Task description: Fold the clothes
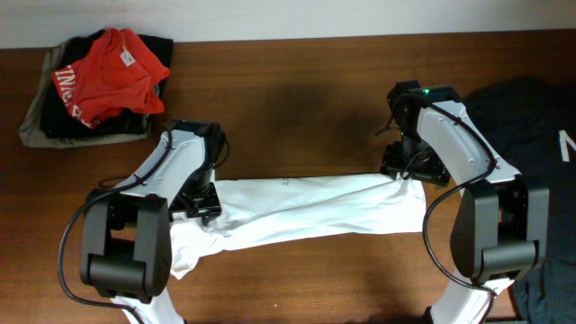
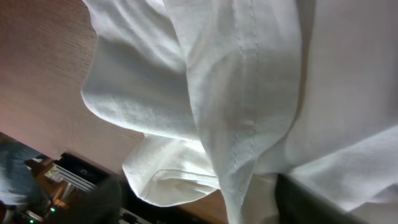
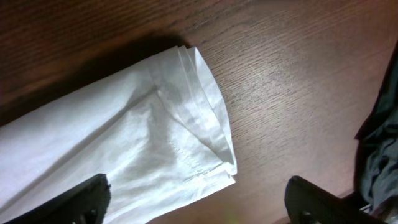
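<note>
The clothes, a plain white T-shirt (image 1: 315,211), lie folded into a long band across the brown table (image 1: 297,117). My left gripper (image 1: 202,200) is over the band's left end, where loose cloth bunches toward the front. In the left wrist view white fabric (image 2: 249,93) fills the frame and my left gripper (image 2: 202,208) is open, with a fold of cloth lying between its spread fingers. My right gripper (image 1: 412,169) hovers at the band's right end. In the right wrist view it (image 3: 199,202) is open above the shirt's hemmed corner (image 3: 199,143), and grips nothing.
A red garment with white lettering (image 1: 112,72) lies on a dark pile at the back left. A black garment (image 1: 531,117) covers the table's right side, close to the right arm; its edge (image 3: 379,143) shows in the right wrist view.
</note>
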You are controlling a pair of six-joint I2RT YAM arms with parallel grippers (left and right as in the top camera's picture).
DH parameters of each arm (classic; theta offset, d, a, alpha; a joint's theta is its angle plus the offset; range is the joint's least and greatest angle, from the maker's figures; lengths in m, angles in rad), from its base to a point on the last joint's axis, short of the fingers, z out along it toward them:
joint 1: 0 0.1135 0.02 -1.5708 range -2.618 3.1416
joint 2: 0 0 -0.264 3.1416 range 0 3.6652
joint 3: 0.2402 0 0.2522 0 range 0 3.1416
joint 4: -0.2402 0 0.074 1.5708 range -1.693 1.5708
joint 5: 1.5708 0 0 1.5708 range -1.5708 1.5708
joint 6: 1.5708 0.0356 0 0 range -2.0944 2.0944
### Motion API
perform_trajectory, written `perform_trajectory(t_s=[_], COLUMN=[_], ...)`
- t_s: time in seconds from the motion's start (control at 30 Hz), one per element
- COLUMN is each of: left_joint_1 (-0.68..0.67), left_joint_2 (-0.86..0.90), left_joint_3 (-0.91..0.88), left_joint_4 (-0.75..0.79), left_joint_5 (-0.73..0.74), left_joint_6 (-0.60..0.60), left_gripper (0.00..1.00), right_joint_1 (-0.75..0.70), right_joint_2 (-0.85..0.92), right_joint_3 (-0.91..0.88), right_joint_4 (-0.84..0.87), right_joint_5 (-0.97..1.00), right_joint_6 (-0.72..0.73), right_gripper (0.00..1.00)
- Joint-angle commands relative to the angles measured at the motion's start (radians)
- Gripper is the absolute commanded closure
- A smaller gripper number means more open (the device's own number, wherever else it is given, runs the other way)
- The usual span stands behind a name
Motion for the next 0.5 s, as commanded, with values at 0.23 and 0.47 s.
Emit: perform_trajectory(t_s=[0.23, 0.47], left_joint_1=[0.003, -0.079], left_joint_2=[-0.011, -0.042], left_joint_3=[0.169, 0.251], left_joint_4=[-0.069, -0.053], left_joint_5=[-0.003, 0.037], left_joint_6=[-0.007, 0.031], left_gripper=[0.16, 0.33], right_joint_1=[0.005, 0.005], right_joint_2=[-0.026, -0.026], right_joint_3=[-0.006, -0.006], right_joint_4=[0.053, 0.094], right_joint_5=[-0.065, -0.126], right_joint_6=[-0.096, -0.1], right_gripper=[0.02, 0.06])
